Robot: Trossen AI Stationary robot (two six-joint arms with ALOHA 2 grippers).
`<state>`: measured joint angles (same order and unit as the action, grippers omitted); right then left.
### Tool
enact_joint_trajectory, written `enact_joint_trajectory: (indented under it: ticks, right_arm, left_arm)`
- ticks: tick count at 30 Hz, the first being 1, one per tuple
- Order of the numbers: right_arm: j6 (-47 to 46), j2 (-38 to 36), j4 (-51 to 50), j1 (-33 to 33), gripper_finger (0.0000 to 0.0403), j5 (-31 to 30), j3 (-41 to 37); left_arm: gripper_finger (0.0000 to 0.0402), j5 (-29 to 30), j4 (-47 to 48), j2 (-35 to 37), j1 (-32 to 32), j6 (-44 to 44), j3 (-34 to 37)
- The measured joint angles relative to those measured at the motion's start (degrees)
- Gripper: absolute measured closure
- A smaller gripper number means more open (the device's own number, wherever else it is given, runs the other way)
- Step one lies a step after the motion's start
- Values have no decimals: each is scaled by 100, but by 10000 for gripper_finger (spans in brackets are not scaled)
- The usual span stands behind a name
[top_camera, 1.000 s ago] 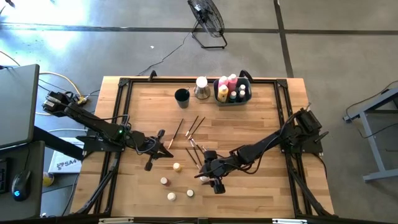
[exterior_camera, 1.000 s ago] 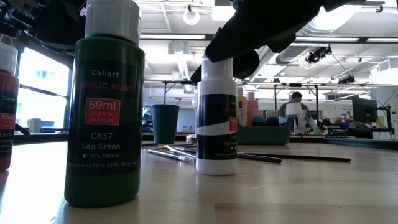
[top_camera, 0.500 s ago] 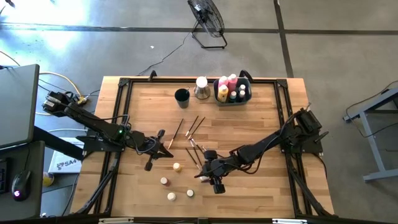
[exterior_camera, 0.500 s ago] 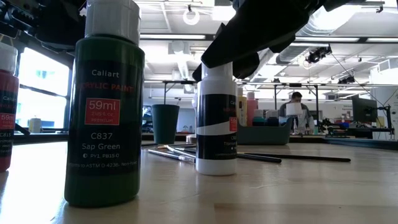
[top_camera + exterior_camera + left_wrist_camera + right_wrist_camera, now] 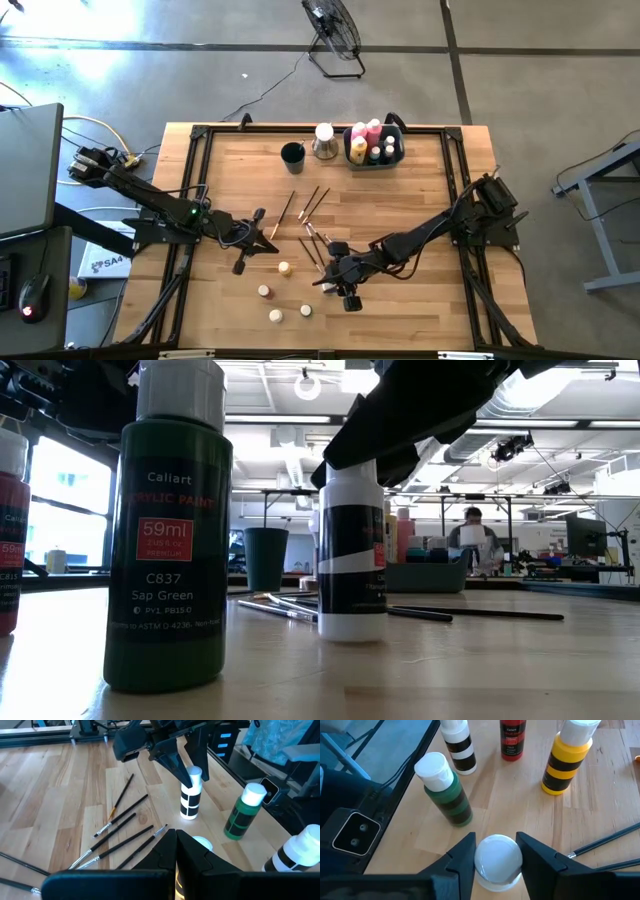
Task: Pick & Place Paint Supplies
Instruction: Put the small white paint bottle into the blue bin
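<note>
My two arms are matte black, slim jointed links. The left arm (image 5: pixel 160 205) shows a small green light. The right arm's fingers (image 5: pixel 465 857) are dark, angular wedges.

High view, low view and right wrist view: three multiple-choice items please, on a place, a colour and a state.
1. The pink bottles stand: A in the bin; B among the brushes; C in the left tool.
2. The bottle nearest the low camera is: A orange; B green; C blue.
3. The right tool is: A wide open over brushes; B holding a brush; C closed on a bottle's white cap.
1 A, they stick up from the bin; 2 B, green body; 3 C, fingers press the cap's sides.
</note>
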<state>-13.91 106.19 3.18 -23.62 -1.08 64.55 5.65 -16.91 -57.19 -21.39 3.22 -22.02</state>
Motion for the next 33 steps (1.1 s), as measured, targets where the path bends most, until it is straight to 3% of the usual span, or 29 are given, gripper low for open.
enact_joint_trajectory:
  ticks: [14,33]
  right_arm:
    - [-104,-514,-588,57,286,-230,-7]
    - [-153,-3054,-2557,333,283,-2098,-2]
  left_arm:
    - [396,-4,44,-2,0,7,0]
    - [396,-15,42,-2,0,7,0]
